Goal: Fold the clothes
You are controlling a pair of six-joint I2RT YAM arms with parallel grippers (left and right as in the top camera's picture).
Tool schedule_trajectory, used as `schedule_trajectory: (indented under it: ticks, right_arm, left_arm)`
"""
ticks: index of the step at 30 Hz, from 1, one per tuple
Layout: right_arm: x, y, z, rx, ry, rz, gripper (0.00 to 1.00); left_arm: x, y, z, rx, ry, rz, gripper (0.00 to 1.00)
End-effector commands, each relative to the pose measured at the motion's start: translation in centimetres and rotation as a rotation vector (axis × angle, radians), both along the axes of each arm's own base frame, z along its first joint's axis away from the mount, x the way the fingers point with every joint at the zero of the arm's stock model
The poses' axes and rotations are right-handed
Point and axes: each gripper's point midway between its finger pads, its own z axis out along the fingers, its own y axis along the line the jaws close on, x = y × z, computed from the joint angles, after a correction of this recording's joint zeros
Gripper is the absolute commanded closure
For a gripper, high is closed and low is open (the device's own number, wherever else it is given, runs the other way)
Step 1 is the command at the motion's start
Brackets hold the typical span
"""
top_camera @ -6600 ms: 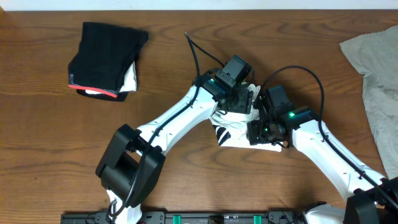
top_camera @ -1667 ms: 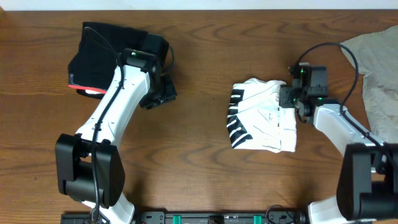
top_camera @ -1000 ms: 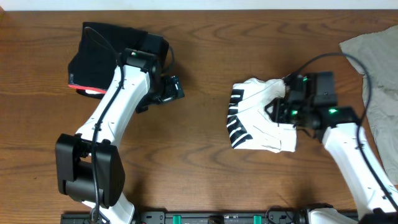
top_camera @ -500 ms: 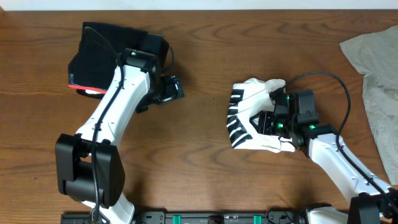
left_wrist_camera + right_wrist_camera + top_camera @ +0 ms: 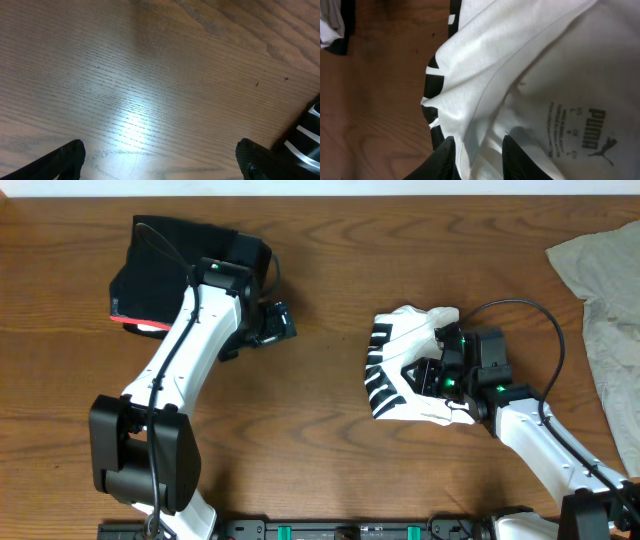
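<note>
**A:** Right fingers (image 5: pixel 443 161)?

**B:** Only the tips show, at the bottom of the wrist view; the rest is cut off. They are part open over a raised fold of the white T-shirt (image 5: pixel 545 75), and the ridge of cloth runs down between them. From overhead the wrist body covers the gap itself.

**A:** Left fingers (image 5: pixel 67 157)?

**B:** Released and spread wide, one tip in each lower corner of their wrist view. Only bare table (image 5: pixel 150 75) lies between them. A black-and-white part at the right edge is cut off; cannot tell what it is.

**A:** The shirt?

**B:** It lies on the wood right of the table's centre, a rumpled, roughly folded bundle. Black stripes (image 5: pixel 378 375) run along its left edge; the rest is white. The right arm lies over its right part, so that edge is hidden. The wrist view shows a printed neck label (image 5: pixel 580 132). PUMA is legible; the small text beside it is too fine to read.

**A:** Other clothes?

**B:** The black red-edged garment (image 5: pixel 160 265) sits folded at the far left, red edge on its near side. The left arm crosses its right corner, and the left fingers hang near it over wood. The grey-beige garment (image 5: pixel 605 300) is at the right edge, unfolded and cut off by the frame, well apart from the shirt.
</note>
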Motion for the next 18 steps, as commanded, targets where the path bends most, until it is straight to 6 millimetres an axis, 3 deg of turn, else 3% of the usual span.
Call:
schedule_trajectory:
  ticks: [1,9,15,18]
  right_arm:
    - [-0.34,0.43,-0.12,0.019,0.019,-0.001,0.71]
    - [-0.24,0.43,-0.07,0.035,0.033,-0.029,0.79]
    - [-0.09,0.46,0.03,0.037,0.025,-0.028,0.64]
    - [0.05,0.59,0.13,0.039,0.014,-0.025,0.64]
  left_arm:
    - [-0.29,0.30,-0.09,0.014,0.006,0.003,0.02]
    - [-0.29,0.30,-0.09,0.014,0.006,0.003,0.02]
    - [-0.29,0.30,-0.09,0.014,0.006,0.003,0.02]
    - [-0.29,0.30,-0.09,0.014,0.006,0.003,0.02]
